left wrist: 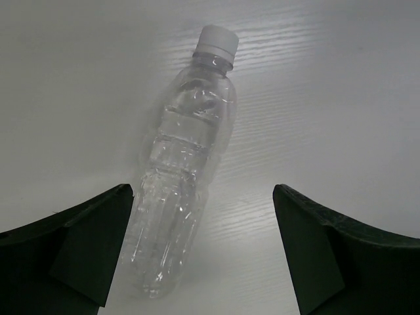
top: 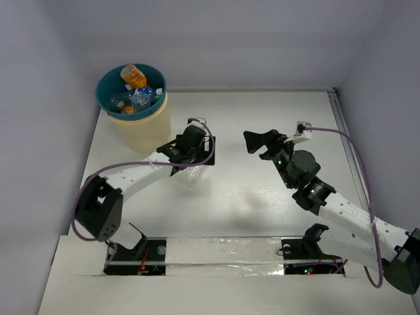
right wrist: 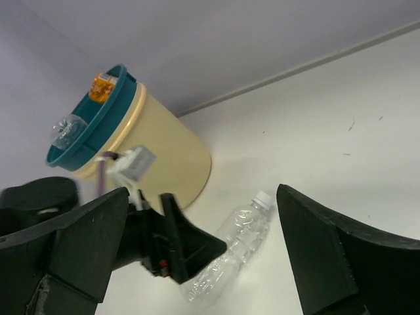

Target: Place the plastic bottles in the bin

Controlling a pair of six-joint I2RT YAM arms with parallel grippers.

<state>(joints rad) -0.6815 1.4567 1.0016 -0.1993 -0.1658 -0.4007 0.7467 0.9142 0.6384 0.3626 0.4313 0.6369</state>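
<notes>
Clear bottle [left wrist: 180,190] lies flat — between the spread left fingers [left wrist: 72,256].

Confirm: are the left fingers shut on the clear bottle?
No, the left fingers stand wide open, with the clear bottle lying flat on the table between them.

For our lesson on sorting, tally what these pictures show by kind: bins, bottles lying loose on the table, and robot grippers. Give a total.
Bin: 1
Clear bottle lying on the table: 1
Grippers: 2, the left gripper and the right gripper
Total: 4
The bottles inside the bin are piled up, so they cannot be counted surely.
</notes>
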